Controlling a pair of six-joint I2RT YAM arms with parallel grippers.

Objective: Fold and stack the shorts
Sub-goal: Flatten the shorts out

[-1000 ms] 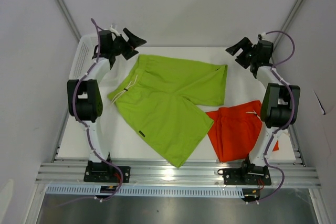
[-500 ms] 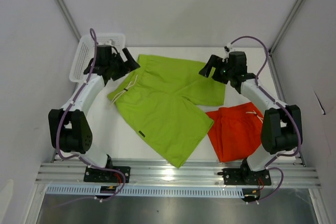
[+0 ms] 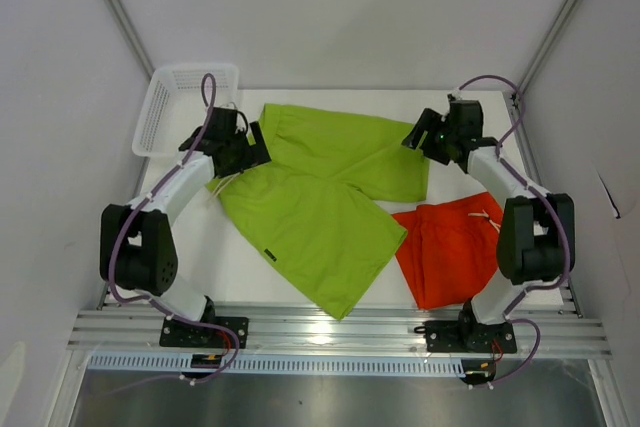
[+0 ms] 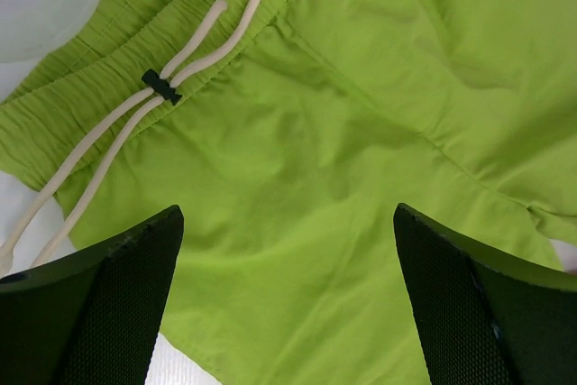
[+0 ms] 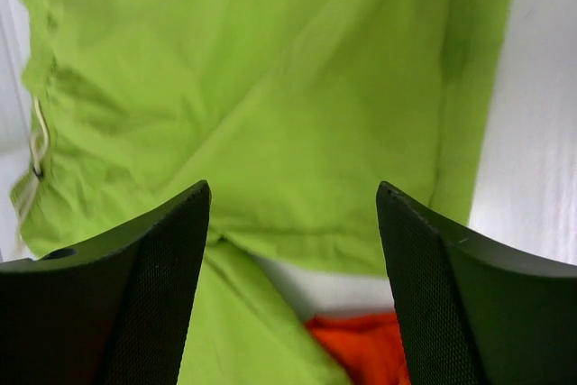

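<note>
White tabletop (image 3: pixel 235 262) carries the lime green shorts (image 3: pixel 320 197) spread mid-frame, with the orange shorts (image 3: pixel 450 247) at lower right. Both pincers are spread: the left gripper (image 4: pixel 287 214) is poised near the waistband (image 4: pixel 117 51) and the right gripper (image 5: pixel 293 188) over the leg at upper right. Edges should be pinched evenly for a square fold.

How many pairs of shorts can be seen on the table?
2. The lime green shorts lie spread out in the middle; the orange shorts lie to their right, nearer the front edge. No others show.
</note>
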